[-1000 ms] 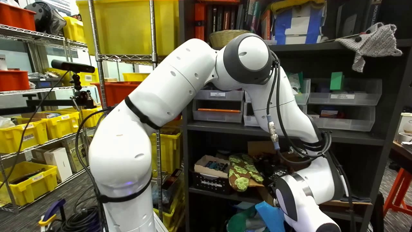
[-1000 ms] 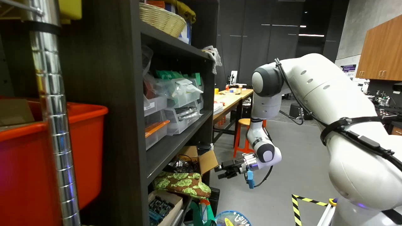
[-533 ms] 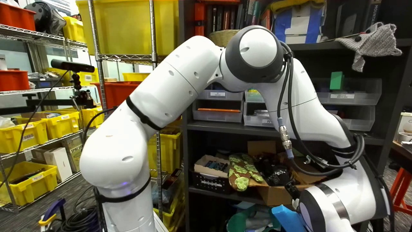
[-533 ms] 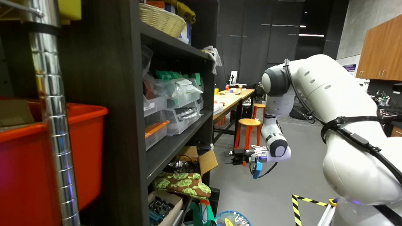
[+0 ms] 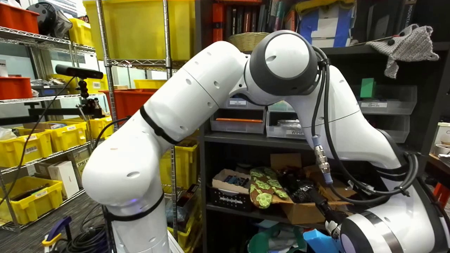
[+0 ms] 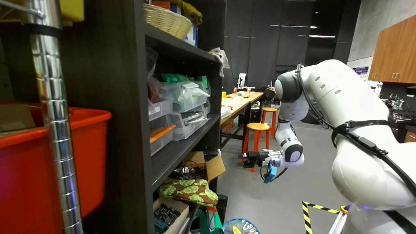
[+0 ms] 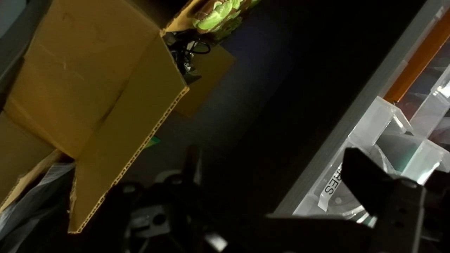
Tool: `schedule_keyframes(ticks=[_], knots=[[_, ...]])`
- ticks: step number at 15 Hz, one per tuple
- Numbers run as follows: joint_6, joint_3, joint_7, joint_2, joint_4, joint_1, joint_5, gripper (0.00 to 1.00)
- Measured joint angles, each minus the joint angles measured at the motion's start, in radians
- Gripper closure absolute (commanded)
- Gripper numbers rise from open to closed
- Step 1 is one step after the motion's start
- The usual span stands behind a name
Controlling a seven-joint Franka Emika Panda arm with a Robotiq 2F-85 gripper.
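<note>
Shelving (image 5: 242,139) bears carton (image 7: 95,80); only wrist view shows corrugation (image 7: 150,135).

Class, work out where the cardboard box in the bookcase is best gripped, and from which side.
Probably by its open flap, coming from the front of the bookcase. The flap of the cardboard box juts out past the bookcase, and its thin edge shows bare, slanting in the wrist view; the open tool would likely need turning to straddle it.
</note>
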Motion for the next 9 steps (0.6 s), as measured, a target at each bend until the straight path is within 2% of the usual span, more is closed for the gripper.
schedule_keyframes(ticks=[2, 9], knots=[[0.009, 0.000, -0.031, 0.000, -0.002, 0.003, 0.014, 0.00], [0.058, 0.012, -0.455, 0.004, -0.110, 0.024, 0.213, 0.00]])
